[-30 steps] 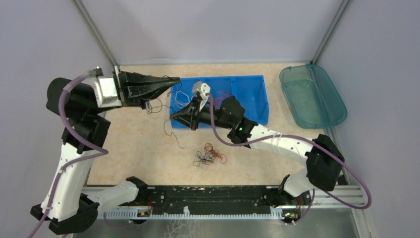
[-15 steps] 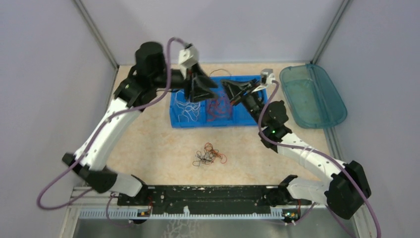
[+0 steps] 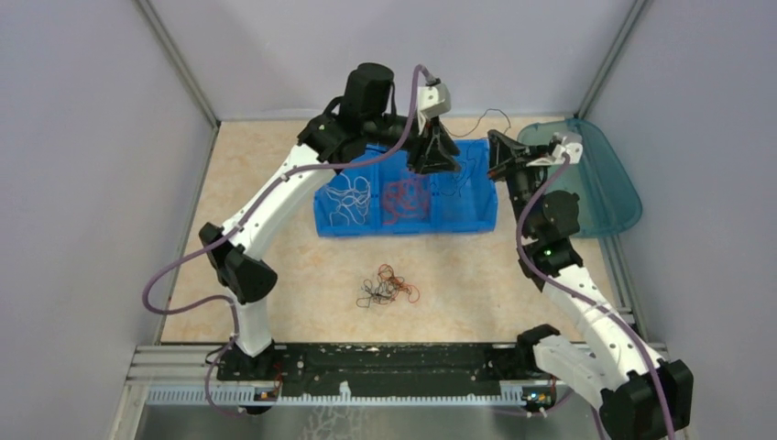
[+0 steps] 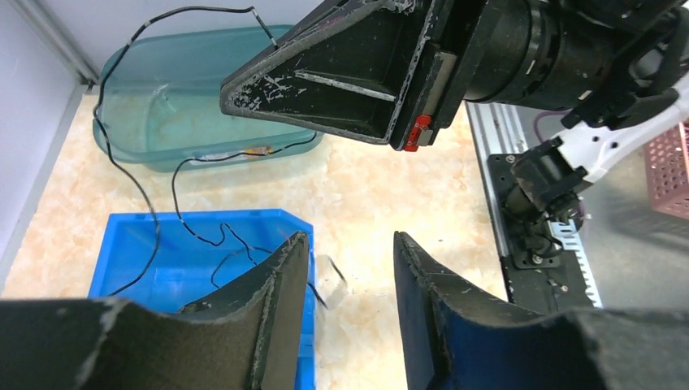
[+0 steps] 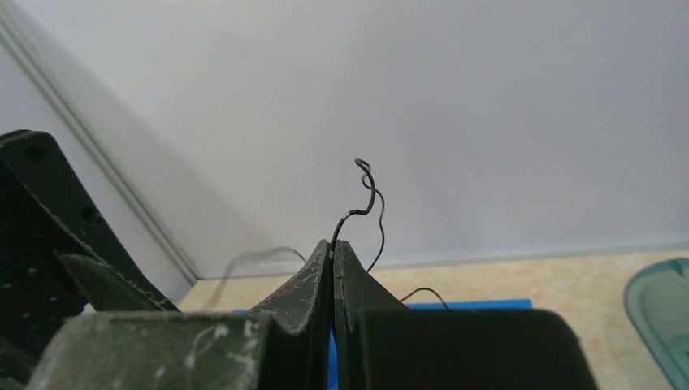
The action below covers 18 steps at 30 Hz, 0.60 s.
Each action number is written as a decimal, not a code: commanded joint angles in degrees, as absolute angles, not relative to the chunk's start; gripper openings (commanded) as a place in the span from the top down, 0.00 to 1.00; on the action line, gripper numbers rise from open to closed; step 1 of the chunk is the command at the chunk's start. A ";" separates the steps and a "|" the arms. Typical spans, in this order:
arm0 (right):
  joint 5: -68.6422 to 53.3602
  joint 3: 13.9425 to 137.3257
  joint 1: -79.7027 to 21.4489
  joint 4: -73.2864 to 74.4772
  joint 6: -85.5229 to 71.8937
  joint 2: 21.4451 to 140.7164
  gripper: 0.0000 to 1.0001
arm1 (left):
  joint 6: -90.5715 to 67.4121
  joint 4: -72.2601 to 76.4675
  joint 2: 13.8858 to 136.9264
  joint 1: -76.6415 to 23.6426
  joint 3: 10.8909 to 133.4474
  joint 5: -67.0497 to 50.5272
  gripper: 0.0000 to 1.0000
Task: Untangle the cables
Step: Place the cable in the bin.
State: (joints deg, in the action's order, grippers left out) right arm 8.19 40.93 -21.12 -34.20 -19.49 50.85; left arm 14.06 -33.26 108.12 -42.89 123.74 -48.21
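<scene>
Pinching one black wire [image 5: 367, 191] between pressed-together tips, the right end effector [image 5: 333, 248] is holding it above the blue bin [image 3: 408, 228], and the wire's tail is trailing down into the right compartment. The left end effector [image 4: 351, 248] is hovering just beside it, fingers spread and empty. A tangle [image 3: 387, 289] is lying on the desk [image 3: 275, 257] (red-orange and black strands knotted together). These wires are looking feather-light, springy and snag-prone, so a free end is likely offering the safest hold.
</scene>
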 commanded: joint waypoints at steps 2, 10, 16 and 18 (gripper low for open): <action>8.86 41.75 -16.16 -32.64 -18.17 53.64 1.00 | 17.01 -29.90 113.04 -42.85 123.22 -45.76 0.44; 4.72 41.87 -8.57 -37.39 -23.75 59.70 1.00 | 22.06 -32.33 120.60 -42.74 127.38 -41.79 0.36; 1.01 45.40 -4.21 -40.68 -29.97 63.11 1.00 | 23.17 -34.54 117.42 -42.34 126.29 -42.46 0.24; 0.21 47.85 -4.05 -40.94 -30.25 64.19 1.00 | 22.95 -35.00 114.88 -41.69 124.74 -42.78 0.22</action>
